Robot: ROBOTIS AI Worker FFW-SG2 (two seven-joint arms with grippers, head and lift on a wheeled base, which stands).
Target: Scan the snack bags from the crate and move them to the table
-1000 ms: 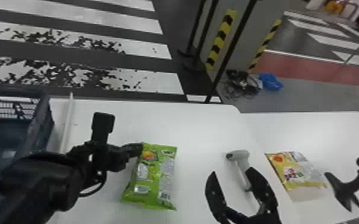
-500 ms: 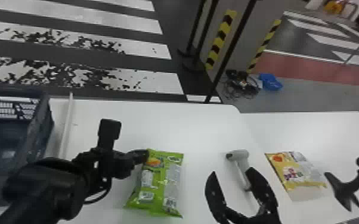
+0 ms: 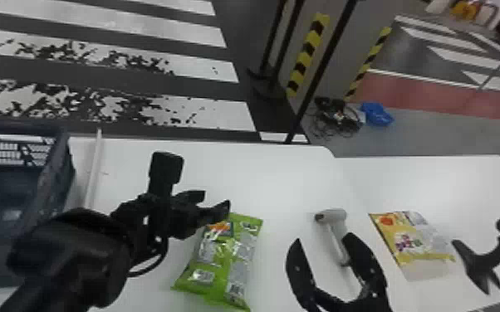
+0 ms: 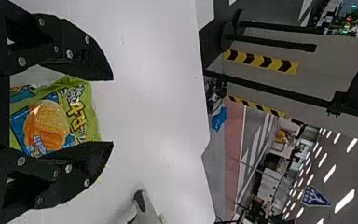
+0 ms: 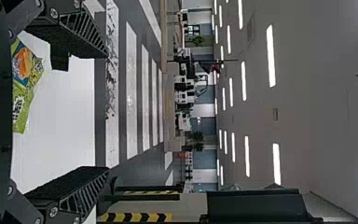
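A dark blue plastic crate (image 3: 56, 178) stood at the left. Next, the black left gripper (image 3: 216, 199) had its jaws parted at the glossy green snack bag (image 3: 232, 257), which lay on the white table (image 3: 270, 178). Rightward, the black right gripper (image 3: 324, 238) gaped wide before a pale grey handheld scanner (image 3: 333, 215); then a yellow-and-white snack bag (image 3: 411, 238) lay flat.

Can't make out any actual words or numbers here tbh. The green snack bag (image 4: 80, 95) has yellow lettering I can't read, and the blue sign (image 4: 314, 199) shows a white symbol.
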